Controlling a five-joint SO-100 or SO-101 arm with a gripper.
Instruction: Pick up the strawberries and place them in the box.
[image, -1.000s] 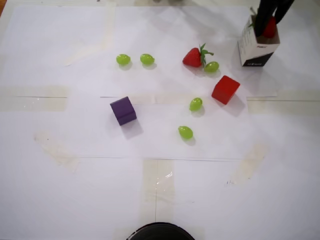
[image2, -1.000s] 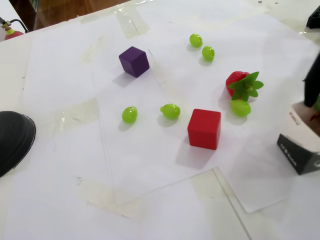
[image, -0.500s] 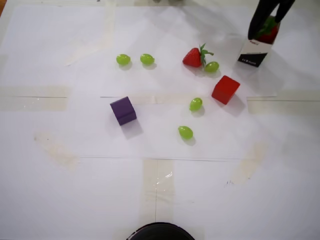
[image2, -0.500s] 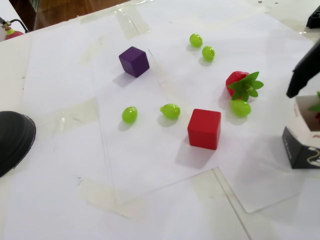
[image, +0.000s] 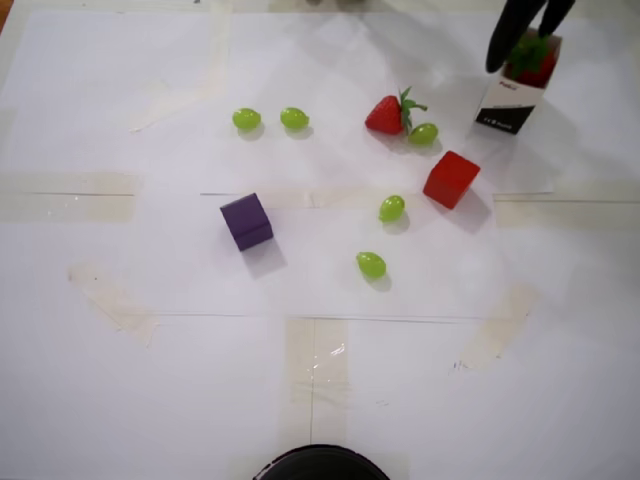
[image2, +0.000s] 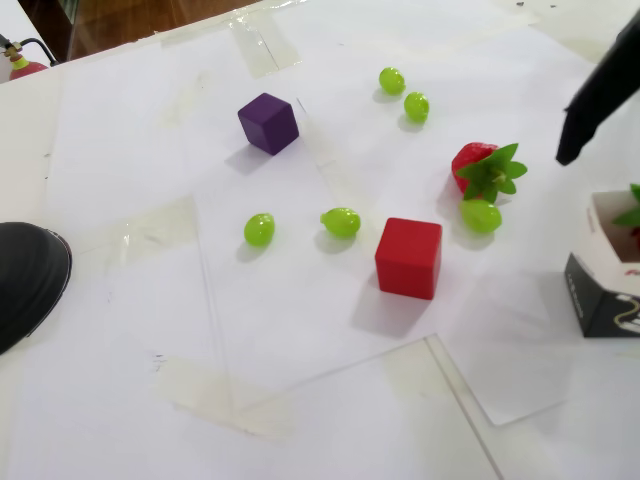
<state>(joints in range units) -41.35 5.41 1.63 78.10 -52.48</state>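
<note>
A makeshift robotics test bench, likely in a home or hobby room: white paper sheets (image: 150, 390) are taped flat over the counter (image2: 25, 120) with clear tape (image: 315, 365), and toy props lie scattered on them, including a purple cube (image: 246, 221), a red cube (image: 450, 179) and plastic grapes (image: 371, 264). Wooden flooring (image2: 120, 18) shows past the counter's edge in the fixed view.

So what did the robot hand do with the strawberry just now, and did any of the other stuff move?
The gripper let go of one strawberry, which now sits in the box, and lifted up and away from it. The box stood up straighter as the fingers came out. The other strawberry, the grapes, the red cube and the purple cube stayed put.
</note>
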